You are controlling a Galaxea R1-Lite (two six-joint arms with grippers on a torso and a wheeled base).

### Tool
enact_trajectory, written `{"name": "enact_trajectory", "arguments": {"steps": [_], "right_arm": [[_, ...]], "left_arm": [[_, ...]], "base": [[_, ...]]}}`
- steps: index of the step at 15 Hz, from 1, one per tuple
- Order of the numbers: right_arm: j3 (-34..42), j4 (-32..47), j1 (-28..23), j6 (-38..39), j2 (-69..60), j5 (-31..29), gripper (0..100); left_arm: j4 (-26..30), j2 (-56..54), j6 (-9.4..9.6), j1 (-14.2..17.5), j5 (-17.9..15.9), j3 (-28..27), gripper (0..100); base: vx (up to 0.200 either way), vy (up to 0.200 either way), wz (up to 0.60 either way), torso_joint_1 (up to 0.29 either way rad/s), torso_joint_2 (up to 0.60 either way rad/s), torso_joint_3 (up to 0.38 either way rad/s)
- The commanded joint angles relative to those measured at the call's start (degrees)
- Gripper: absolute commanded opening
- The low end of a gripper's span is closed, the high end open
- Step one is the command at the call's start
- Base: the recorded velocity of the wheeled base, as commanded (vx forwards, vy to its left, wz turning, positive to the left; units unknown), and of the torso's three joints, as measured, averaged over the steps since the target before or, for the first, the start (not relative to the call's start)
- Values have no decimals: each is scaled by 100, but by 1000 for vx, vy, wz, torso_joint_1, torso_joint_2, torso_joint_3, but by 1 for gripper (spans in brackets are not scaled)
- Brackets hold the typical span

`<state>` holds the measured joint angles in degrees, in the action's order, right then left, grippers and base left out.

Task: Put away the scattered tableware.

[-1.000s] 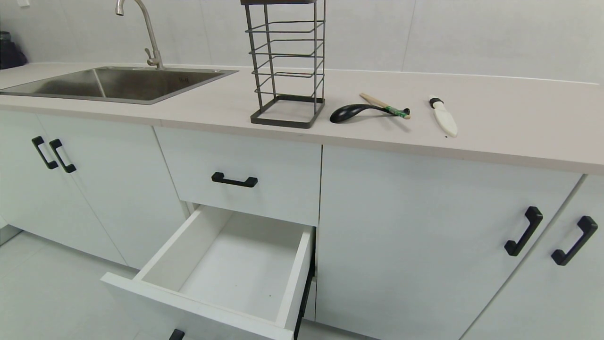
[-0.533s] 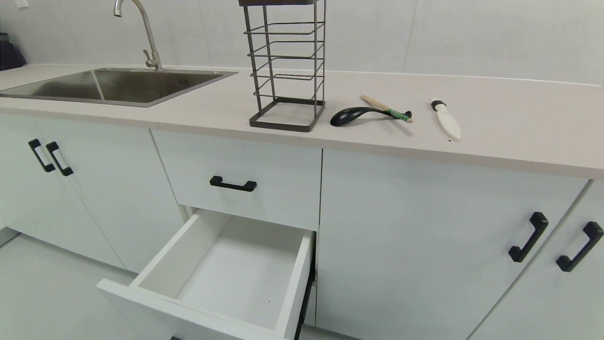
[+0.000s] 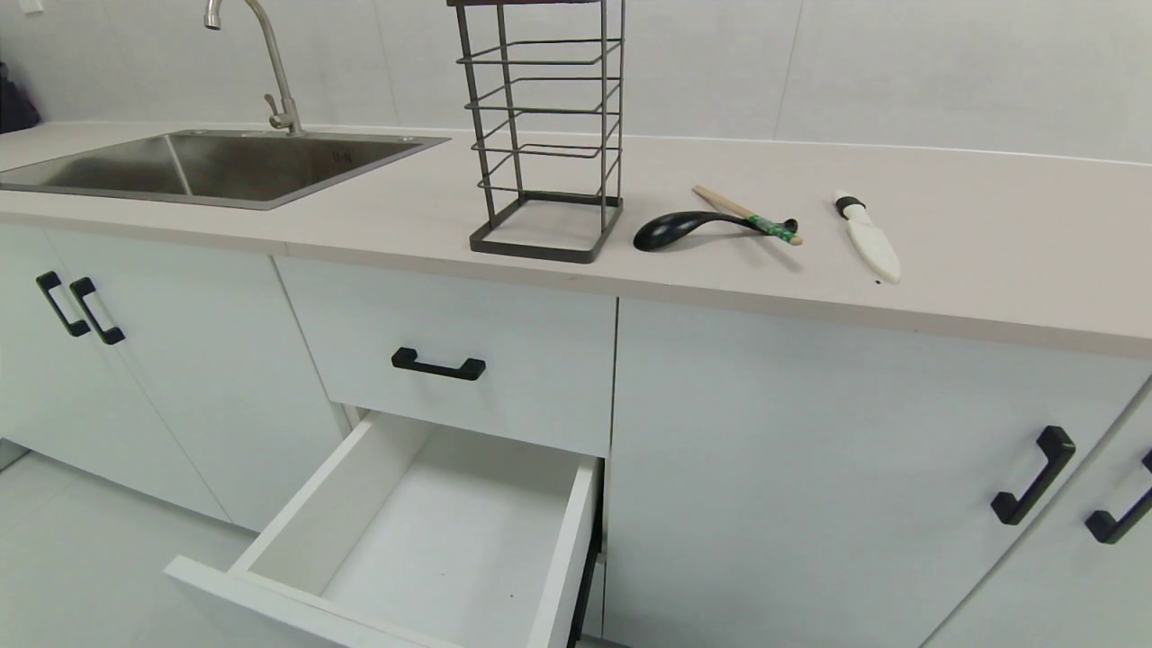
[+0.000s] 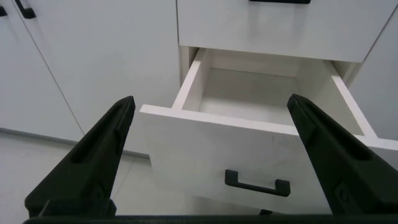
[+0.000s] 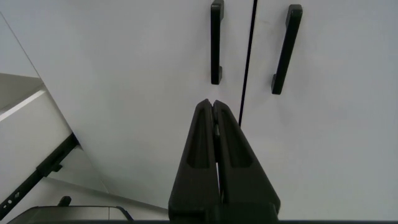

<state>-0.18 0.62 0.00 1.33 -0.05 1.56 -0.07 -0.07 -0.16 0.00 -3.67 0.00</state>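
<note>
Hanging low, the left gripper has jaws spread wide before the pulled-out white drawer, lower centre; the right gripper is pinched closed on nothing, facing the white cabinet doors. Mid-right on the pale countertop lie the black curved spoon, green-banded wooden chopsticks and white black-collared knife. Danger: the spoon handle touches the chopsticks, so lifting one could drag the other off the edge. Spoon lies left-right, bowl leftward; knife tip slants lower right.
</note>
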Motion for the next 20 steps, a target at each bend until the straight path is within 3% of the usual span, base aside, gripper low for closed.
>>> {"name": "enact_trajectory", "arguments": {"steps": [1, 8, 17, 20], "right_arm": [[1, -1, 9, -10, 5, 2, 0], [1, -1, 0, -1, 5, 2, 0], [1, -1, 0, -1, 5, 2, 0], [1, -1, 0, -1, 5, 2, 0]], "left_arm": [[-1, 7, -2, 0, -2, 0, 100], [-10, 7, -37, 0, 7, 0, 100], [-10, 7, -54, 0, 7, 0, 100], [-1, 7, 33, 0, -29, 0, 100]], "base": [[0, 0, 0, 0, 0, 0], [0, 0, 0, 164, -107, -75], [0, 0, 0, 203, -546, -217], [0, 0, 0, 191, -486, -217]]}}
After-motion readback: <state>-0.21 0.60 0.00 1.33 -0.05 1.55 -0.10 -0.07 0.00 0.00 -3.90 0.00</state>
